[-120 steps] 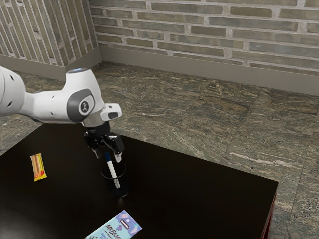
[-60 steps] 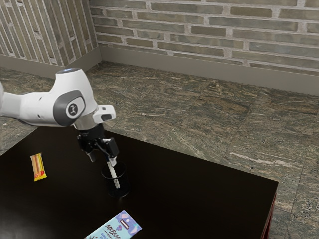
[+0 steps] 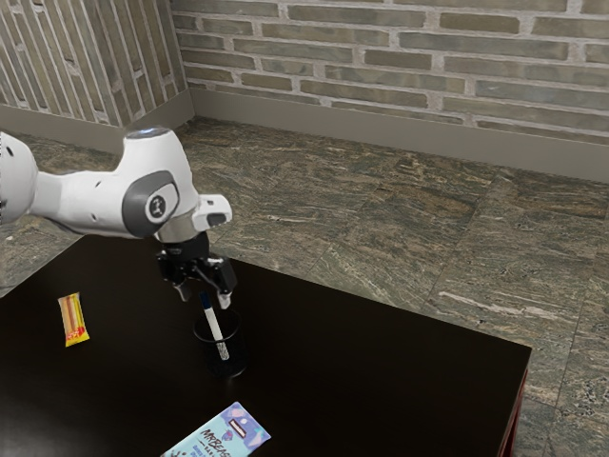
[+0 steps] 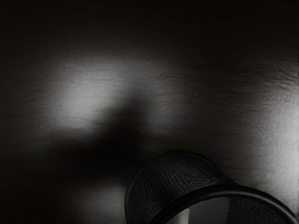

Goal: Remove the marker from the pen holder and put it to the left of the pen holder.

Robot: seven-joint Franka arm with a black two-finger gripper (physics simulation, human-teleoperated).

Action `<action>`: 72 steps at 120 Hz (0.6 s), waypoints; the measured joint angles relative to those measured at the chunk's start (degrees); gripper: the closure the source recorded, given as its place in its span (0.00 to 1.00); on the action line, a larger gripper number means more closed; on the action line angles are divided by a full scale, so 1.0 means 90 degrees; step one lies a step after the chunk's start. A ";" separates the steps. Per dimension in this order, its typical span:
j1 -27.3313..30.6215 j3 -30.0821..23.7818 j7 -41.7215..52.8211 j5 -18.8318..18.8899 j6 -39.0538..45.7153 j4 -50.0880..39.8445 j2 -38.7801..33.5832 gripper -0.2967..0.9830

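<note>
Just above the pen holder, my gripper is open, its two fingertips apart around the height of the marker's dark blue cap. The white marker leans inside the black mesh pen holder, its capped end sticking out above the rim toward the fingers. In the wrist view the pen holder shows its mesh wall and round rim, with a pale part of the marker inside it at the lower edge.
A yellow and red wrapped bar lies on the dark table at the exterior view's left. A light blue and purple chocolate packet lies near the exterior view's lower edge.
My hand first moved toward the exterior view's left and down over the marker's cap, then came back up and toward the right. The marker and pen holder have stayed in place.
</note>
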 joint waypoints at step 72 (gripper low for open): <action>-0.0064 -0.0032 -0.0246 -0.0033 0.0095 -0.0077 -0.0076 0.77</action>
